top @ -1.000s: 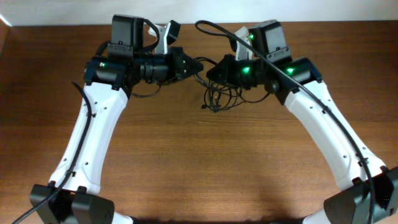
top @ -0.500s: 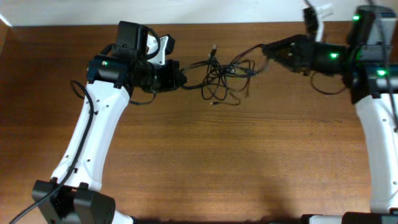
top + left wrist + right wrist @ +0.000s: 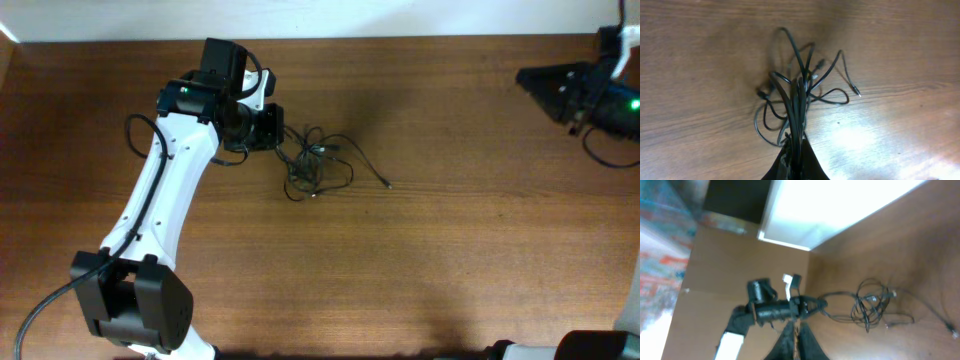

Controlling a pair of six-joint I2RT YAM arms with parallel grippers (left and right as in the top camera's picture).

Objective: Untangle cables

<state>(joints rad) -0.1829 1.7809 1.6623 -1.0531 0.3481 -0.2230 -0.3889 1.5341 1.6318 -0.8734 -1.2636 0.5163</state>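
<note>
The cables (image 3: 312, 152) hang as a loose black tangle above the wooden table just right of my left gripper (image 3: 283, 135). One strand runs out to a plug (image 3: 388, 185). In the left wrist view my left gripper (image 3: 796, 154) is shut on several strands of the cables (image 3: 799, 100), which fan out ahead into loops. My right gripper (image 3: 522, 78) hangs far off at the right edge, shut and holding nothing. In the right wrist view its closed tips (image 3: 796, 330) point toward the distant cables (image 3: 871, 302).
The brown table (image 3: 420, 270) ends at a white wall (image 3: 400, 15) along the back. My left arm (image 3: 160, 190) slants from the near left corner up to the tangle, with its own thick cable loop (image 3: 132, 135) beside it.
My right gripper has let go of the cables and swung far to the right. The stretched tangle has slackened and now hangs from my left gripper, which still holds it.
</note>
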